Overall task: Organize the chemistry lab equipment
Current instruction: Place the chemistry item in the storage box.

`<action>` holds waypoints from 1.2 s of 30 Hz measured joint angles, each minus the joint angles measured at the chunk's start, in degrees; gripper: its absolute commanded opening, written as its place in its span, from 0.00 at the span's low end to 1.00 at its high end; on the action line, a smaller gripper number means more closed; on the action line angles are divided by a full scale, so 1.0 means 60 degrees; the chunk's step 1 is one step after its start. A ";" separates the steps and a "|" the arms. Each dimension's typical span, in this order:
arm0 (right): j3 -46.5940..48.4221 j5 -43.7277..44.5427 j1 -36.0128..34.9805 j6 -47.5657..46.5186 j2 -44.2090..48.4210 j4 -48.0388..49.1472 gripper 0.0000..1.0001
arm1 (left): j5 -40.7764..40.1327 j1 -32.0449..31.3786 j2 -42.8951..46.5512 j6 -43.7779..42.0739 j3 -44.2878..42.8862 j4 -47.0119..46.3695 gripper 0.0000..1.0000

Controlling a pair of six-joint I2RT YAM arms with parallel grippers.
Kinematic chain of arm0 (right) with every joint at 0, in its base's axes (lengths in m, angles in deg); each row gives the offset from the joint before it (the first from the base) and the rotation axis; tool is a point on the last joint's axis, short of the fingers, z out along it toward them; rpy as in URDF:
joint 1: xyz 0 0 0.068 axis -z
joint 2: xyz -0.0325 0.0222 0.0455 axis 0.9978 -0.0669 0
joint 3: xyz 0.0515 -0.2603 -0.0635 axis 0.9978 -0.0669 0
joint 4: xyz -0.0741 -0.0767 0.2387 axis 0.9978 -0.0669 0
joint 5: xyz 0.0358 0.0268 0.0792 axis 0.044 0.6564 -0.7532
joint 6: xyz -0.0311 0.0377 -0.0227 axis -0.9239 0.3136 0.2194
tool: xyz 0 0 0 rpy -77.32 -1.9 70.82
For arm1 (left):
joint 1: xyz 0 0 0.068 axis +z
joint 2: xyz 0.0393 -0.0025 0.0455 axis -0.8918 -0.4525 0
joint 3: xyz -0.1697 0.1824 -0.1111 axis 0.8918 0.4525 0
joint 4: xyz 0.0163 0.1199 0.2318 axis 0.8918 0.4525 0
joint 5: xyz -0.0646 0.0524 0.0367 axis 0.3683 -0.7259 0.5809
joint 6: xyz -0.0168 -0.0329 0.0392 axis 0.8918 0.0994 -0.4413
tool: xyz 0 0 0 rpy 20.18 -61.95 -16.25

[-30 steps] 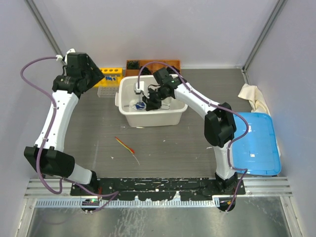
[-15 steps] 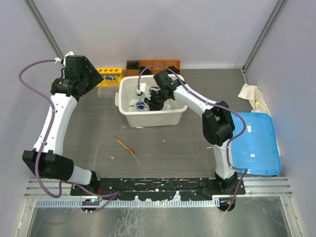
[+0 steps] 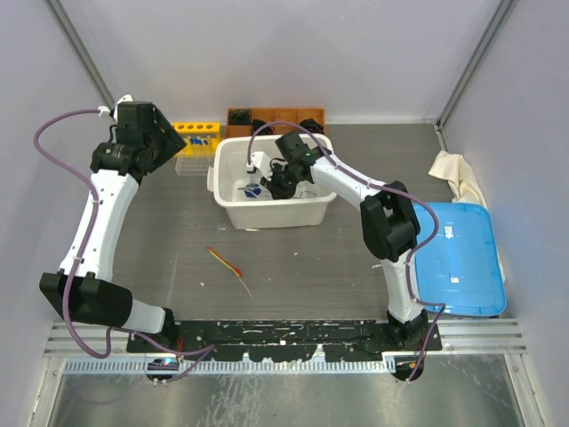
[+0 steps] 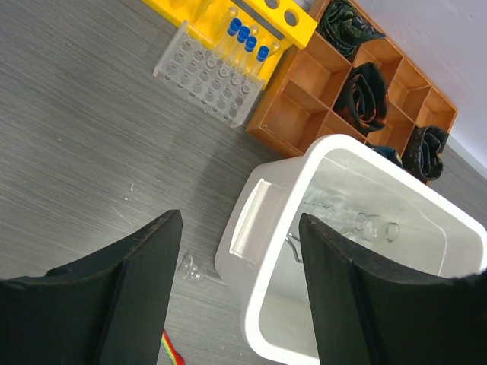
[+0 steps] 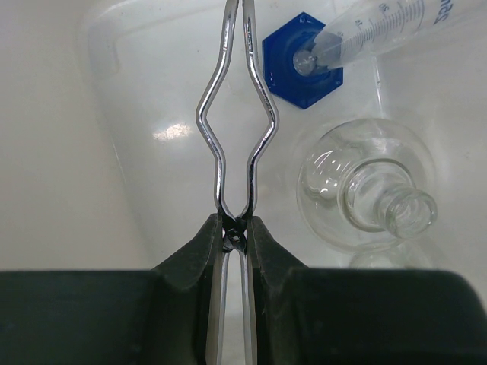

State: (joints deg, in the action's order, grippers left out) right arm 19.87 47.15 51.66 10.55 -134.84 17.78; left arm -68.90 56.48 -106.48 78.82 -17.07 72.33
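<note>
While the right gripper (image 5: 236, 228) pinches the metal tongs (image 5: 221, 186) inside the white tub (image 3: 229, 203), the step in hand seems to be setting them down in it. The two fingers are pressed on the narrow place where the wires come together, so the hold is thin and the long part may swing. I would go straight down, slowly, until the tongs are on the tub's floor, and only then let go.

The tongs are of bright bent wire. Their two arms bulge apart and then meet again toward the far end, which runs out of the wrist view. Just to the right of them lie a graduated tube with a blue six-sided foot (image 5: 303, 61) and a small clear glass flask (image 5: 365, 190) on its side. A sideways pull could knock this glass.

The left gripper (image 4: 240, 228) is spread wide with nothing between its fingers, above the table left of the tub. The yellow rack (image 3: 197, 133) stands at the far side, with blue-capped test tubes (image 4: 243, 38) beside it. A thin red-orange stick (image 3: 227, 263) lies nearer, on the table.
</note>
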 measured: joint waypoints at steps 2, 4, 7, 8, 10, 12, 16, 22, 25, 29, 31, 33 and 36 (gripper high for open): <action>-0.0091 0.0113 0.0000 0.0011 -0.0040 0.0062 0.01 | 0.0000 0.0000 0.0000 -0.0004 0.0000 0.0007 0.65; -0.0157 0.0186 0.0000 0.0018 -0.0109 0.0120 0.01 | 0.0000 0.0000 0.0000 -0.0004 0.0000 0.0011 0.65; -0.0262 0.0219 0.0000 0.0047 -0.0233 0.0186 0.01 | 0.0000 0.0000 0.0004 -0.0004 0.0000 0.0033 0.65; -0.0273 0.0219 0.0000 0.0055 -0.0284 0.0186 0.01 | 0.0000 0.0000 0.0004 -0.0004 0.0004 0.0044 0.65; -0.0280 0.0219 0.0000 0.0058 -0.0375 0.0215 0.01 | -0.0004 0.0000 0.0015 -0.0004 0.0000 0.0047 0.65; -0.0284 0.0219 0.0000 0.0080 -0.0433 0.0237 0.01 | -0.0004 0.0000 0.0018 -0.0004 0.0000 0.0047 0.65; -0.0288 0.0222 0.0000 0.0117 -0.0477 0.0277 0.01 | -0.0004 0.0000 0.0018 -0.0007 0.0000 0.0055 0.65; -0.0346 0.0237 0.0000 0.0193 -0.0484 0.0393 0.01 | -0.0004 0.0025 0.0018 -0.0007 0.0000 0.0058 0.65; -0.0404 0.0244 0.0000 0.0229 -0.0539 0.0430 0.01 | -0.0004 0.0044 0.0018 -0.0011 0.0000 0.0087 0.65; -0.0448 0.0251 0.0000 0.0251 -0.0648 0.0470 0.02 | 0.0000 0.0055 0.0018 -0.0011 0.0000 0.0135 0.65; -0.0463 0.0255 0.0000 0.0259 -0.0696 0.0495 0.03 | 0.0000 0.0058 0.0018 -0.0011 0.0000 0.0135 0.65; -0.0492 0.0259 0.0000 0.0262 -0.0714 0.0539 0.04 | 0.0000 0.0062 0.0018 -0.0011 0.0000 0.0142 0.65; -0.0510 0.0280 0.0000 0.0270 -0.0732 0.0568 0.05 | 0.0000 0.0062 0.0018 -0.0011 0.0000 0.0142 0.65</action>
State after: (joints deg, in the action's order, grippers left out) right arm 16.81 48.83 51.66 12.16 -139.23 21.19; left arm -68.90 56.86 -106.37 78.75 -17.07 73.18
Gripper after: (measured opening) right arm 0.201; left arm 0.653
